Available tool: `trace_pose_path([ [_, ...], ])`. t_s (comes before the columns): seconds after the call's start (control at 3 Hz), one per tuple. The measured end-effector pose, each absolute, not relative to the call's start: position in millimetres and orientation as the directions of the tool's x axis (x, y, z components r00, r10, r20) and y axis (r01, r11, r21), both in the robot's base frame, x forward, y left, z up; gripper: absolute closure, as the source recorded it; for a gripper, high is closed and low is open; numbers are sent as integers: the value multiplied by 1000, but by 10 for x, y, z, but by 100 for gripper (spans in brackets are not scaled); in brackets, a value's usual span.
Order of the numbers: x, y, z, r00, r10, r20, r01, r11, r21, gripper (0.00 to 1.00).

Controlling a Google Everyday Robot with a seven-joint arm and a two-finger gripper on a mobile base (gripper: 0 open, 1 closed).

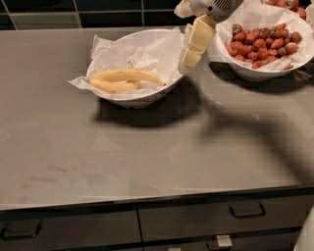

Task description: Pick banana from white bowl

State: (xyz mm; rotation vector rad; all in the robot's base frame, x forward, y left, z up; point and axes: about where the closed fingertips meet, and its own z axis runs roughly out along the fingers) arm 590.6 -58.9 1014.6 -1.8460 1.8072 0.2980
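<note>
- The hand (189, 61) hangs at the right rim of the white bowl (137, 100), holding nothing; it is fully open
- The banana (125, 75) lies lower, toward the view's left; long axis runs crosswise

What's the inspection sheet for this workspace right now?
Surface: grey countertop, faint smudges front left.
Job's things: banana lies against a smaller banana in the paper-lined white bowl.
Clutter: bowl of strawberries at right rear.
Grippers: gripper hangs at the white bowl's right rim, apart from the banana.
Cables: nothing seen.
Surroundings: drawers below, dark tiles behind.
</note>
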Motion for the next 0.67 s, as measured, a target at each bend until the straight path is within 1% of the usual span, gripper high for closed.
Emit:
trace_pose_path([
  [0.33, 6074, -484, 10034, 74, -842, -535, -981, 37, -193, 0],
  [0.67, 6352, -230, 9860, 89, -825, -558, -987, 3, -161, 0],
])
